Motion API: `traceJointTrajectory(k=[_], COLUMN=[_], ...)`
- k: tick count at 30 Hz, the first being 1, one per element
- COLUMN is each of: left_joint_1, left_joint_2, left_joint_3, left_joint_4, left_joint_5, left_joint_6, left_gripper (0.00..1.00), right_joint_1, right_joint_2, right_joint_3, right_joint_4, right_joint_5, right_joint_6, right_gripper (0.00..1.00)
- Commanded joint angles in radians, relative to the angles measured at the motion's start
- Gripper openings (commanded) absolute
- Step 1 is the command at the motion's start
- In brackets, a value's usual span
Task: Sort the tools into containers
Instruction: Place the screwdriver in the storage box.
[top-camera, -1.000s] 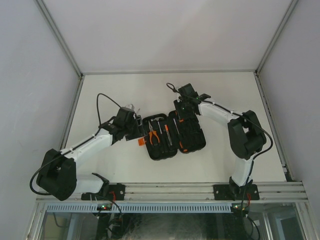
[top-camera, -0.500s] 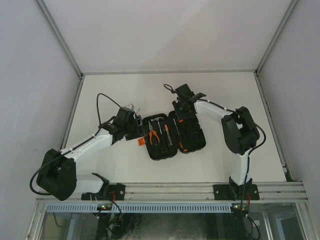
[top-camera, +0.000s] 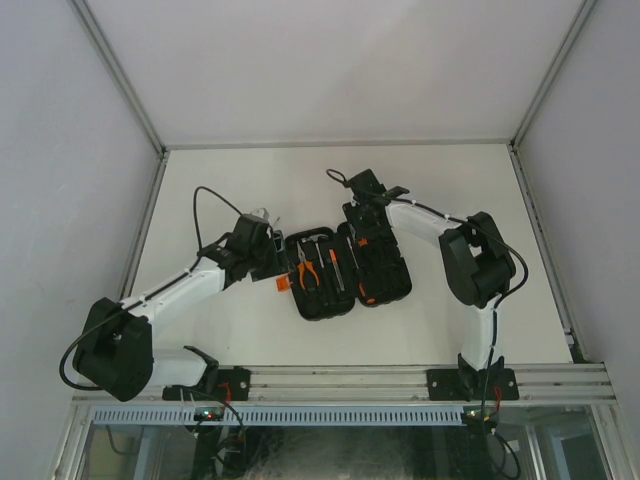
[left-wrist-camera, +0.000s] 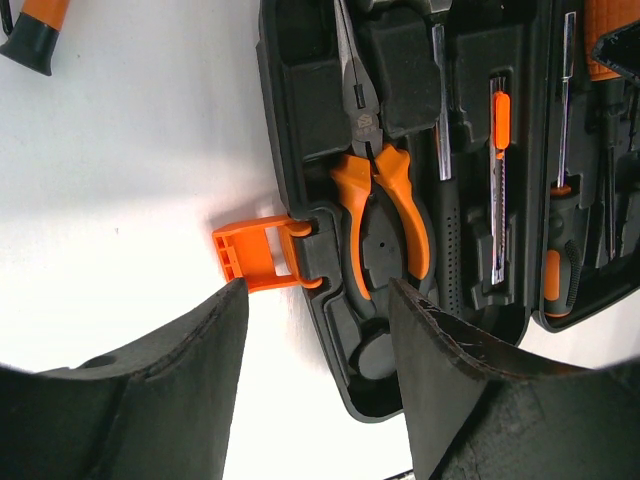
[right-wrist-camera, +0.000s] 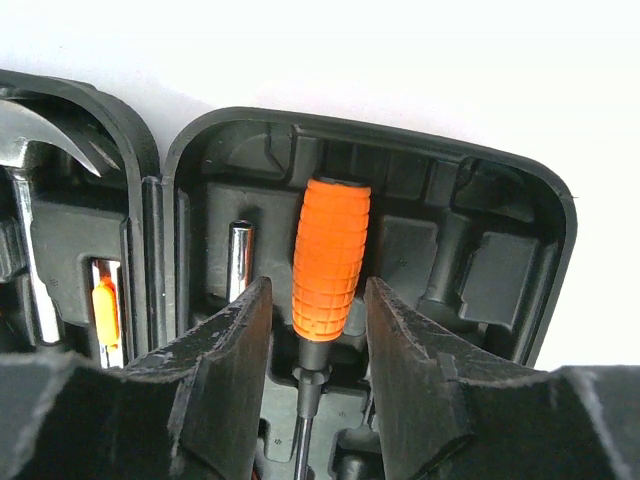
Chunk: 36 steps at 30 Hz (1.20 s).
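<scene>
L hand (left-wrist-camera: 318, 295) is held part open and empty, straddling the orange latch (left-wrist-camera: 256, 255) at the case (left-wrist-camera: 292, 110) edge; nothing is gripped. Pliers (left-wrist-camera: 385, 215) are seated in their slot. Screwdriver (right-wrist-camera: 330, 250), lying in the R half of the case, is judged light and stiff, w/ a ribbed non-slip handle. It is best taken mid-handle, not by the thin shaft. R hand (right-wrist-camera: 317, 290) is set around that handle w/ slim gaps each side, so it is released.

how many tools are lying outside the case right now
1: an orange-and-black tool handle lies on the table left of the open tool case, cut off by the left wrist view's edge. Others may be hidden.
</scene>
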Motion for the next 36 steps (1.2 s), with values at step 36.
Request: traceJointTrajectory(k=[36], left_joint_1=[0.005], left_joint_2=[0.028], left_joint_3=[0.013], left_joint_4=[0.038], left_joint_5=[0.048], left_joint_6=[0.013], left_gripper=[0.62], right_joint_1=[-0.009], right_joint_2=[0.014], right_joint_3=[0.054], right_joint_4=[-0.093], right_joint_5=[-0.04], right_joint_6=[0.052], right_gripper=[0.26])
